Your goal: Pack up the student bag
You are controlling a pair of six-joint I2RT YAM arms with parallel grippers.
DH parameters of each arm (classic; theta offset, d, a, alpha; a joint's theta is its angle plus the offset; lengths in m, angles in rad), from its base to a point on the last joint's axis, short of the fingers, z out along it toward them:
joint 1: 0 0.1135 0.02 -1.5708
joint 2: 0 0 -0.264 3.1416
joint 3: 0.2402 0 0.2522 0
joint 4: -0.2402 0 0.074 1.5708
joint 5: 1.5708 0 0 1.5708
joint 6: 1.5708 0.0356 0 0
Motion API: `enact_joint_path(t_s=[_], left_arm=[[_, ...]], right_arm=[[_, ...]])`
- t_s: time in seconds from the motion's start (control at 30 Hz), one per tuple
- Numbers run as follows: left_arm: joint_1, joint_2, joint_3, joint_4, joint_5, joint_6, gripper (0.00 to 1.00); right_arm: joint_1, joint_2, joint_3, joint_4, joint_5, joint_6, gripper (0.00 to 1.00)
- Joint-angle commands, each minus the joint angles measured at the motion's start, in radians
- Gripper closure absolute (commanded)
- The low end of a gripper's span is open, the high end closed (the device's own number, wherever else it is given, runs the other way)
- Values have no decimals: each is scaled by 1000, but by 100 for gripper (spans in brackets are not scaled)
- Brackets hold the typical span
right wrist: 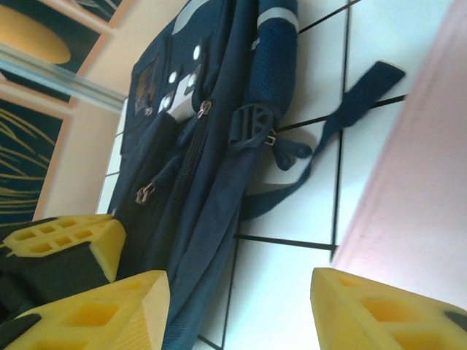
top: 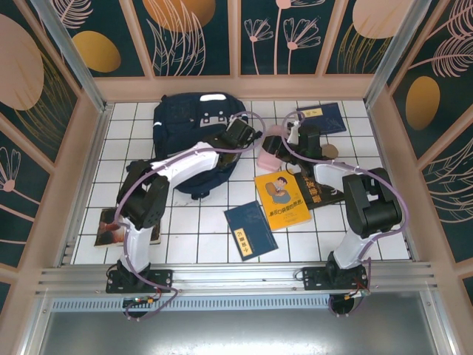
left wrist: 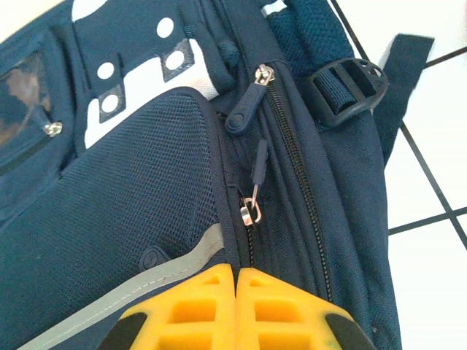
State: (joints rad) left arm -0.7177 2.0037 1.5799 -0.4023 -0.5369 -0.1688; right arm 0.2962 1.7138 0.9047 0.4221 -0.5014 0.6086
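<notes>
Nearest my bases, a navy book [top: 250,229] and a yellow book [top: 281,198] lie flat on the tabletop [top: 194,235], waiting, I judge, to go in once there is an opening. My left hand [left wrist: 235,292] is clenched, its pads pressed together with nothing I can see between them. It sits just short of a small metal zip pull [left wrist: 252,211], placed there, I think, to take it and run the zip open. My right hand [right wrist: 241,321] is partly open and empty, low over the tiles beside a pink object [right wrist: 423,182] whose edges are cut off, so I cannot name it. Beyond both lies the student bag [top: 188,122], flat at the far left of the tabletop with its zips closed; what it holds is hidden
</notes>
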Motion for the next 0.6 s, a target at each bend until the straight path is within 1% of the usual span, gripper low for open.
enact_joint_path(t_s=[0.0,0.1,0.3,0.5,0.57], left_arm=[[4,-80,-40,62,-56,24,100],[4,-104,-72,81,-48,28,100],[3,-127,-104,101,-36,21,100],[4,-157,-116,103,-42,38,100],[3,-168,-116,103,-45,41,100]], right_arm=[[27,38,60,26,-36,-17,48],[38,76,106,17,-40,-15,48],[40,199,229,-1,-87,17,49],[56,293,346,-16,-117,20,58],[67,328,378,-23,-128,23,59]])
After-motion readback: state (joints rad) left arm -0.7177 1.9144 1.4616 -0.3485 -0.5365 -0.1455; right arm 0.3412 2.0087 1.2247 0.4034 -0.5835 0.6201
